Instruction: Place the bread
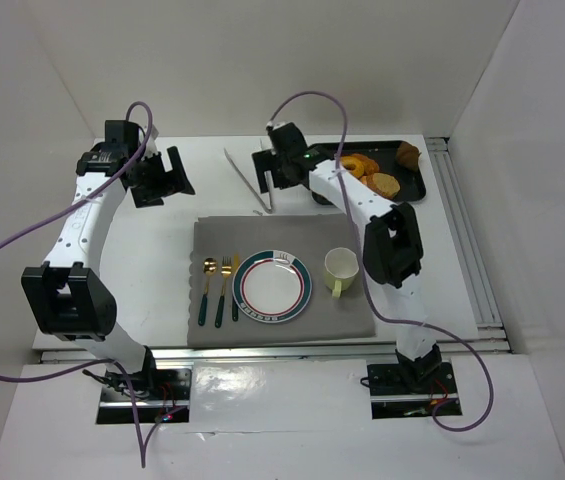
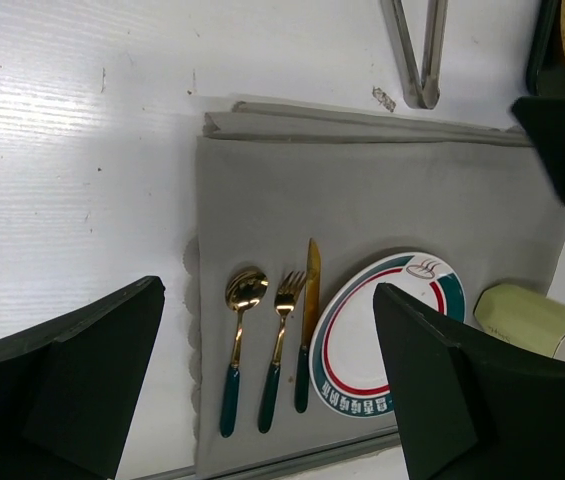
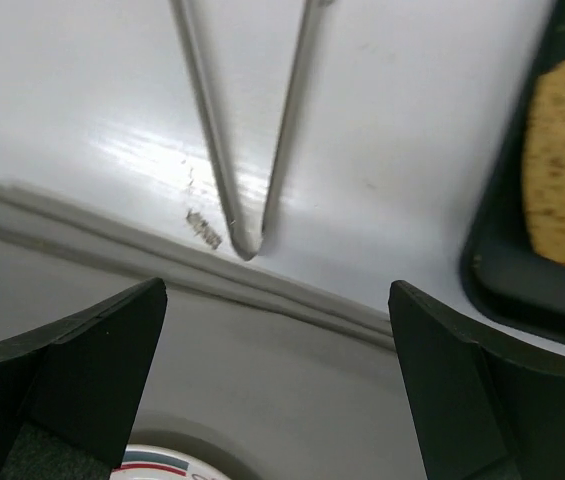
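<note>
1. Right pincer [image 3: 274, 335]: fingers spread wide, nothing between them.
2. Left pincer [image 2: 267, 340]: likewise released and empty, hovering over the bare table off the placemat's far left corner, well to the right pincer's left.
3. Tongs [image 3: 245, 150]: flat on the table, directly ahead of the right pincer, with the joined end nearest it.
4. Bread [image 1: 408, 153]: the dark croissant sits in the far corner of the black tray [image 1: 414, 182]. It is well off to the right pincer's right, beyond the doughnut [image 1: 359, 165] and a tan slice [image 1: 386, 184].
5. Plate [image 1: 273, 287]: bare, on the placemat behind the right pincer.
6. Step in hand, as we judge it: fetching has not begun. The next move calls for the right pincer to lower and close on the tongs, or to travel right to the croissant.
</note>
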`<state>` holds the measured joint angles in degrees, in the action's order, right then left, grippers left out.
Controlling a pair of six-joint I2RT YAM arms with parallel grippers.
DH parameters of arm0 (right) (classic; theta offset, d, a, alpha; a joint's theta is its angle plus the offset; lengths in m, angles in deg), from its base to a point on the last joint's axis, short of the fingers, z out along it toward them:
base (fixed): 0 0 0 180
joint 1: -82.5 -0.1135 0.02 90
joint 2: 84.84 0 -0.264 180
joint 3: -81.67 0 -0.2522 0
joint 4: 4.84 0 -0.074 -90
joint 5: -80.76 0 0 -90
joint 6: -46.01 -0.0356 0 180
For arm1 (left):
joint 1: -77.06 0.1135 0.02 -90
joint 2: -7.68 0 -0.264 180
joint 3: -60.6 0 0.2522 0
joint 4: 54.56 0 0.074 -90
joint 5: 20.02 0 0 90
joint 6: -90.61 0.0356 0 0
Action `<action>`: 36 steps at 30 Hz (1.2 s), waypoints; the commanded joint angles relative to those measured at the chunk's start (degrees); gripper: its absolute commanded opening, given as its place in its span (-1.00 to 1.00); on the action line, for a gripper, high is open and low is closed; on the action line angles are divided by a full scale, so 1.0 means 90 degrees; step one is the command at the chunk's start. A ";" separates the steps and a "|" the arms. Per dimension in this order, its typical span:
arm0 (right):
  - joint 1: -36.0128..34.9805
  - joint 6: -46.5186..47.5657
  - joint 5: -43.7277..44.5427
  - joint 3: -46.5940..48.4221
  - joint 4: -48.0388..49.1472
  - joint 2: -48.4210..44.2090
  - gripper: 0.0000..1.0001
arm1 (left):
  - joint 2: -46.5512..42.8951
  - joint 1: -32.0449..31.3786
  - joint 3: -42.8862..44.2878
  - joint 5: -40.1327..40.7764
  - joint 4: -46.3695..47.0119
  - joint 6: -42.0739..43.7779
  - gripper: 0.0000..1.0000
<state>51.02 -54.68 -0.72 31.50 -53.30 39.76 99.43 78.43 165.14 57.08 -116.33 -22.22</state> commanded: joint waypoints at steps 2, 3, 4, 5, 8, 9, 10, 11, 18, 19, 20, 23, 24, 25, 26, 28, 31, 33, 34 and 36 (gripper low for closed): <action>-0.0183 0.0592 -0.0525 0.0520 0.0007 0.0481 0.98 | -0.0057 0.0034 0.0245 0.0067 0.0051 -0.0051 0.98; -0.0183 0.0593 -0.0526 0.0521 0.0085 0.0560 0.98 | -0.0057 0.0034 0.0245 0.0067 0.0051 -0.0051 0.98; -0.0183 0.0670 -0.0526 0.0521 0.0153 0.0638 0.98 | -0.0057 0.0034 0.0187 0.0067 0.0051 -0.0051 0.98; -0.0241 0.0671 -0.0623 0.0589 0.0231 0.0783 0.98 | -0.0057 0.0034 0.0186 0.0067 0.0051 -0.0051 0.98; -0.0242 0.0671 -0.0528 0.0590 0.0651 0.1037 0.98 | -0.0057 0.0034 0.0186 0.0125 -0.0007 -0.0051 0.98; -0.0242 0.0575 -0.0400 0.0648 0.0768 0.1116 0.98 | -0.0057 0.0034 0.0186 0.0125 -0.0007 0.0016 0.98; -0.0242 0.0574 -0.0399 0.0648 0.0847 0.1194 0.98 | -0.0057 0.0034 0.0264 0.0125 -0.0075 0.0017 0.98; -0.0242 0.0574 -0.0399 0.0754 0.0848 0.1359 0.98 | -0.0057 0.0034 0.0265 0.0125 -0.0076 0.0017 0.98; -0.0242 0.0574 -0.0370 0.1701 0.1111 0.2374 1.00 | 0.0001 0.0034 0.0265 0.0184 -0.0076 0.0017 0.98; -0.0242 0.0574 -0.0292 0.1838 0.1111 0.2502 1.00 | 0.0001 0.0034 0.0265 0.0184 -0.0076 0.0017 0.98; -0.0242 0.0574 -0.0292 0.1975 0.1169 0.2620 1.00 | 0.0001 0.0034 0.0265 0.0184 -0.0076 0.0017 0.98; -0.0184 0.0574 -0.0223 0.2239 0.1481 0.3010 1.00 | 0.0069 0.0034 0.0323 0.0184 -0.0076 0.0075 0.98; -0.0183 0.0506 -0.0156 0.2317 0.1569 0.3070 1.00 | 0.0070 0.0034 0.0323 0.0184 -0.0076 0.0076 0.98; -0.0183 0.0505 -0.0087 0.2318 0.1764 0.3128 1.00 | 0.0138 0.0034 0.0323 0.0184 -0.0076 0.0076 0.98; -0.0183 0.0438 -0.0087 0.2386 0.1843 0.3187 1.00 | 0.0138 0.0034 0.0391 0.0184 -0.0076 0.0076 0.98; -0.0183 0.0437 0.0059 0.2678 0.1902 0.3469 1.00 | 0.0138 0.0034 0.0392 0.0184 -0.0076 0.0134 0.98; -0.0183 0.0603 0.0323 0.3041 0.1902 0.3861 1.00 | 0.0138 0.0092 0.0392 0.0184 -0.0076 0.0134 0.98; -0.0183 0.0603 0.0459 0.2973 0.2067 0.3861 1.00 | 0.0138 0.0092 0.0334 0.0184 -0.0076 0.0134 0.98; -0.0183 0.0603 0.0547 0.2972 0.2068 0.3929 0.97 | 0.0138 0.0092 0.0333 0.0184 -0.0076 0.0134 0.98; -0.0242 0.0603 0.0655 0.3040 0.2137 0.3988 0.75 | 0.0138 0.0092 0.0274 0.0184 -0.0076 0.0134 0.98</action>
<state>49.01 -49.29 2.01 56.99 -35.55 73.05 100.61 78.91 166.41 58.54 -117.27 -21.93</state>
